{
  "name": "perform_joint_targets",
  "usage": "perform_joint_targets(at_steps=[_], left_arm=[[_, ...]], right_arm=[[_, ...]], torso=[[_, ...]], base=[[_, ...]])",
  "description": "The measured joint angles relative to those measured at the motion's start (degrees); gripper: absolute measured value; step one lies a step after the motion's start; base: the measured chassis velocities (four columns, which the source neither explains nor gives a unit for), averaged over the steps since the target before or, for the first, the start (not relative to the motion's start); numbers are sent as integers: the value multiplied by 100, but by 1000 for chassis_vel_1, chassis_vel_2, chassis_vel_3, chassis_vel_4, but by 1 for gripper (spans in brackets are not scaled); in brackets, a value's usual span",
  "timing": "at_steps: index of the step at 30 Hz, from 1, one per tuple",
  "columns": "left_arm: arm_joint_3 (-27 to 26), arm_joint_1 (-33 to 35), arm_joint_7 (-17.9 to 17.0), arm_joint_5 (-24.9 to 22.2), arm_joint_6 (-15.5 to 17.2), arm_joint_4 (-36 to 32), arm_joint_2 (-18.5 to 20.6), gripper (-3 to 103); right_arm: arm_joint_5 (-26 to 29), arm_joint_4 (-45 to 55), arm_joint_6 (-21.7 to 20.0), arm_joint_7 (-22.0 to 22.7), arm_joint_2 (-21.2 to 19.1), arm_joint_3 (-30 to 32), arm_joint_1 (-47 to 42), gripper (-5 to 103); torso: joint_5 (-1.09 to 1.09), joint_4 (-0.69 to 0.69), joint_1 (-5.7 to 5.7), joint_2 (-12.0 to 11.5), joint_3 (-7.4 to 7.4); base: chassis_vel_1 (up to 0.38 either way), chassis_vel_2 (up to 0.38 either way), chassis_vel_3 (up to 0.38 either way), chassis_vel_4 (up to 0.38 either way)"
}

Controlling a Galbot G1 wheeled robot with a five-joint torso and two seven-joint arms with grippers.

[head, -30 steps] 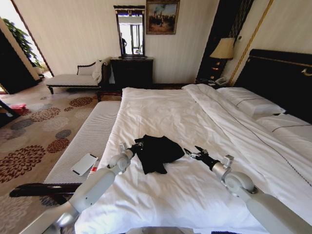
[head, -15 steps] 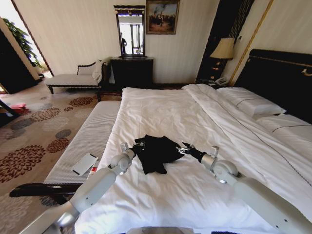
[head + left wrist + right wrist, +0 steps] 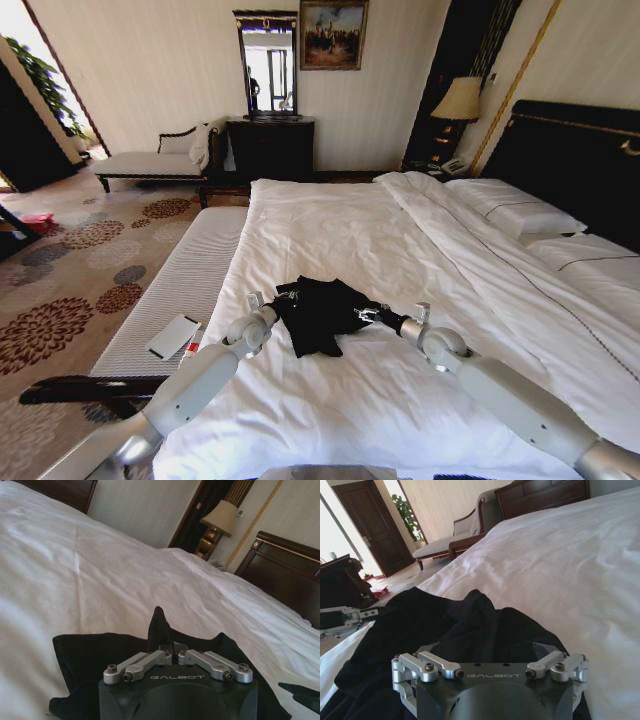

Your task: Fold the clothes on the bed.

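Observation:
The clothes, a black T-shirt (image 3: 322, 310), lie crumpled on the white duvet of the bed (image 3: 330, 230), near its foot. My left gripper (image 3: 287, 296) is at the shirt's left edge. In the left wrist view that left gripper (image 3: 167, 646) is shut on a raised fold of the black fabric (image 3: 159, 622). At the shirt's right edge, my right gripper (image 3: 366, 314) touches the cloth. The right wrist view shows its jaws spread wide over the shirt (image 3: 465, 625), with nothing held.
A light padded bench (image 3: 190, 270) runs along the bed's left side with a white flat device (image 3: 173, 336) on it. Pillows (image 3: 515, 215) and the dark headboard (image 3: 580, 160) are at the right. Wide bare duvet lies beyond the shirt.
My right gripper has slid left across the duvet and now reaches the shirt's right edge. The left gripper has stayed at the left edge.

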Motion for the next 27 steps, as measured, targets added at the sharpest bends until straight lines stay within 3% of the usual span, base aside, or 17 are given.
perform_joint_targets(at_steps=[22, 24, 26, 27], left_arm=[[44, 12, -19, -75, 36, -96, 43, 0], [44, 16, -19, -74, 34, -96, 44, 0], [42, 35, -10, -66, 28, -96, 51, 0], [41, 40, -8, -65, 27, -96, 53, 0]], right_arm=[[7, -529, 39, -6, 304, -779, 717, 101], [11, -544, 39, -7, 309, -810, 743, 96], [22, -569, 42, -10, 325, -919, 848, 80], [28, -572, 43, -10, 329, -933, 867, 80]], torso=[[0, 0, 0, 0, 0], [0, 0, 0, 0, 0], [0, 0, 0, 0, 0], [0, 0, 0, 0, 0]], base=[[0, 0, 0, 0], [0, 0, 0, 0], [0, 0, 0, 0], [0, 0, 0, 0]])
